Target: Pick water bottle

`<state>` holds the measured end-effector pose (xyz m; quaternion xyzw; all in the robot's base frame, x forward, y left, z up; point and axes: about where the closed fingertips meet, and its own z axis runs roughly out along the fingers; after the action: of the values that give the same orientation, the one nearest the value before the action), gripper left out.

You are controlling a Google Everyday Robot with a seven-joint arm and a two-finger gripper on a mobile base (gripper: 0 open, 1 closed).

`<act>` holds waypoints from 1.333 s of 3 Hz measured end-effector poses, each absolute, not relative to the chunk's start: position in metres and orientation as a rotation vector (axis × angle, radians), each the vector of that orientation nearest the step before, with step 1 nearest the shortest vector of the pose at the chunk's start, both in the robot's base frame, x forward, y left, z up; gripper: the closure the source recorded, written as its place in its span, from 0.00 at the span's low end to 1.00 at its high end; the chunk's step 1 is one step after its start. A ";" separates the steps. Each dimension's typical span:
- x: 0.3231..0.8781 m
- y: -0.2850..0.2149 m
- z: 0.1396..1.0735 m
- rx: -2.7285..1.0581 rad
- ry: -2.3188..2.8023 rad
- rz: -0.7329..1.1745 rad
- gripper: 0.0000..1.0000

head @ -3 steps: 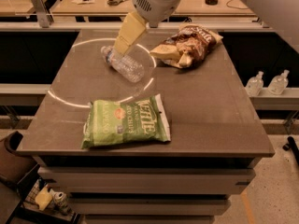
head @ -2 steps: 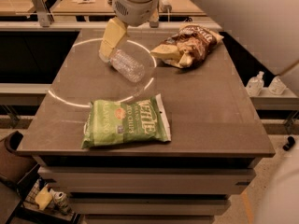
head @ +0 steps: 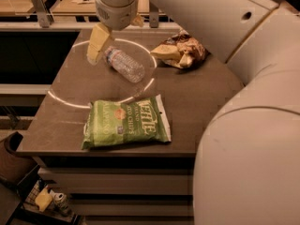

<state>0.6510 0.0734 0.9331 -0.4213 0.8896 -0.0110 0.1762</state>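
The water bottle (head: 125, 65) is clear and ribbed. It lies on its side on the dark table (head: 197, 107), cap toward the back left, inside a ring of light. My gripper (head: 104, 42) hangs from the arm at the back left, just left of the bottle's cap end. One yellow finger (head: 97, 45) points down beside the cap, and a bit of the other finger shows behind the wrist. The gripper is open and holds nothing.
A green chip bag (head: 126, 123) lies flat near the table's front edge. A crumpled brown snack bag (head: 182, 50) lies at the back right. My large pale arm (head: 253, 125) fills the right side. Drawers sit below the table.
The gripper has moved left, from over the bottle's body to beside its cap end. The arm now fills more of the right side. The bottle and bags have not moved.
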 end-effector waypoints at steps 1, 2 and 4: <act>0.664 0.094 0.919 -1.213 2.548 -0.031 0.00; 0.665 0.096 0.918 -1.214 2.543 -0.029 0.18; 0.668 0.099 0.914 -1.216 2.537 -0.025 0.00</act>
<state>0.6676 0.0991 0.9143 -0.4263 0.8896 -0.0088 0.1636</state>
